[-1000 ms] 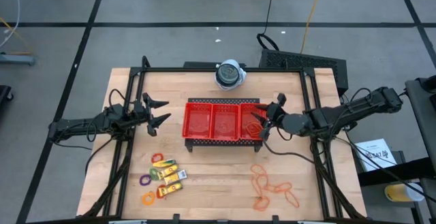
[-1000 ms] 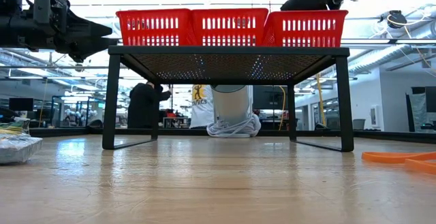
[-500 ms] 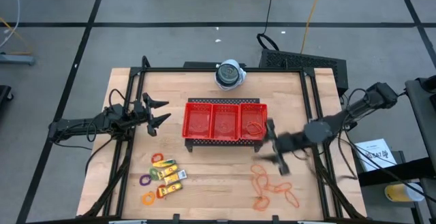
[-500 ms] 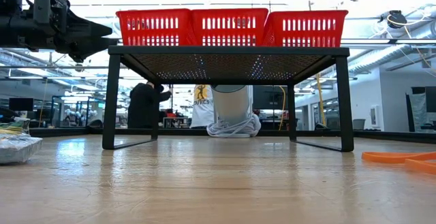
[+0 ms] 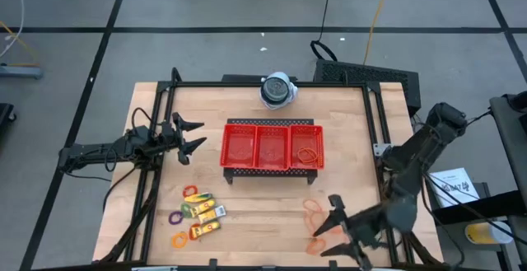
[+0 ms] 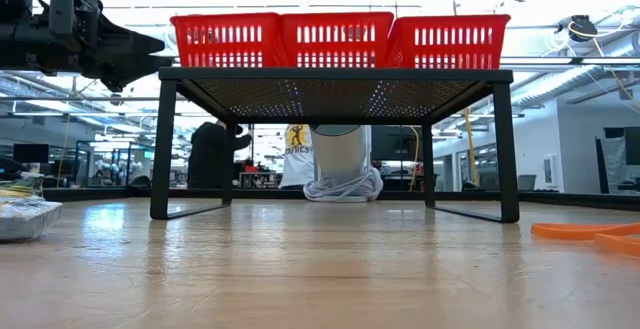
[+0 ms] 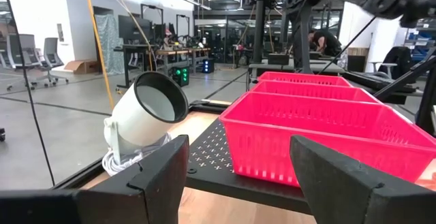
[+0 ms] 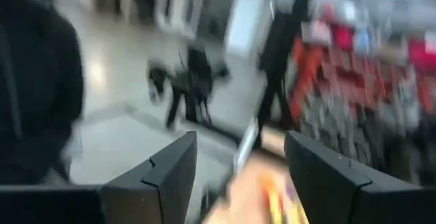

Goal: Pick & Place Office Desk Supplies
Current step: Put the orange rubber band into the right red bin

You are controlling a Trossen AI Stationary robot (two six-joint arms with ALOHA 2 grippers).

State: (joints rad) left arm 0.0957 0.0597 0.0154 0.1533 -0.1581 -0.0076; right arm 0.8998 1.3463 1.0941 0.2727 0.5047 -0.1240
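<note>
The right pincer (image 5: 344,226) is now hanging open and empty over the near right part of the wooden surface (image 5: 263,213), at about five o'clock from the red mesh tray (image 5: 272,147). A second ago it was at the tray's right-hand compartment; it has since swung back toward the near edge, its jaws widening on the way. One orange rubber band (image 5: 309,153) is now lying in that right compartment, so one item appears to be delivered and the arm is likely going back for another.

The right arm is bending sharply, its elbow out past the surface's right edge and its wrist pointing toward nine o'clock. The fingertips are sitting high over the loose pile of orange rubber bands (image 5: 323,226). They are not touching a loop. In the right wrist view the two dark fingers (image 8: 158,171) are standing well apart with nothing between them.

At about seven o'clock from the tray, near the front left of the surface, the yellow packets (image 5: 206,213) are lying among the small coloured rings (image 5: 178,226), untouched.

Farther back, at nine o'clock from the tray, the left pincer (image 5: 188,137) is waiting open and empty, unmoved over the last second, pointing toward the tray's left end. Its wrist view is showing both fingers (image 7: 160,176) spread, the tray ahead and the round white device (image 7: 146,112) beside it.

Beyond the tray, at twelve o'clock, that device is standing at the far edge of the surface.
</note>
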